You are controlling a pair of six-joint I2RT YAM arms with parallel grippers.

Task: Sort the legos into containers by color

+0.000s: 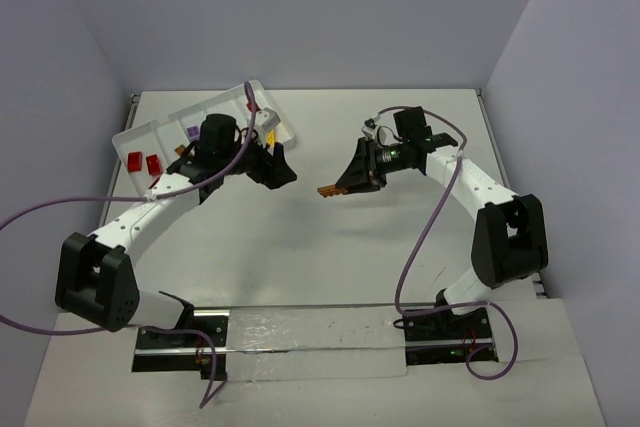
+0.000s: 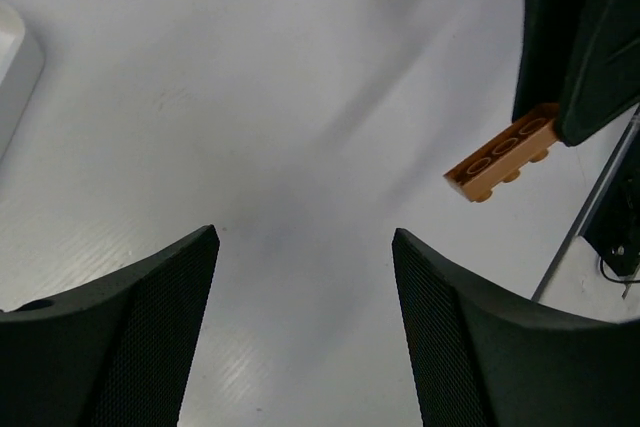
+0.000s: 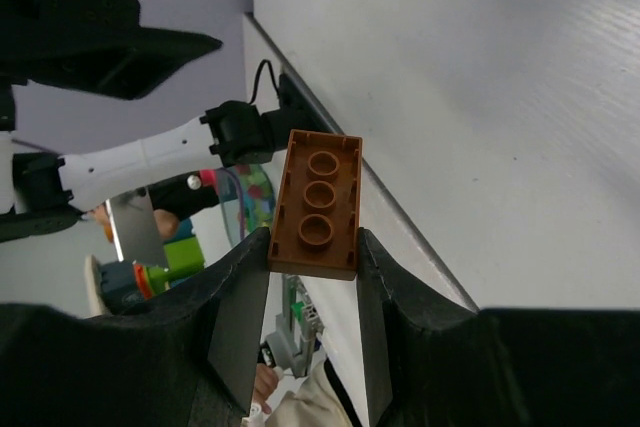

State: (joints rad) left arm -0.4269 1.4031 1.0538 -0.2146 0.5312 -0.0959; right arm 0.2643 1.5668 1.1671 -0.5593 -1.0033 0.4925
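Tabletop (image 1: 330, 237) carries the tray (image 1: 165, 137) at far left. Left tool (image 1: 283, 169) beside the tray, spread wide, holding nothing. Right tool (image 1: 345, 185) clamps orange brick (image 1: 328, 190) over mid-tabletop, apart from tray. Red bricks (image 1: 143, 162) in tray's left-end compartment.

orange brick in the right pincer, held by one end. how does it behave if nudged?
The orange brick looks like rigid plastic, so it probably won't flex. The right pincer clamps only one end on smooth side walls, so a nudge at the free end may pivot or slip it. Small and thin, it is likely very light.
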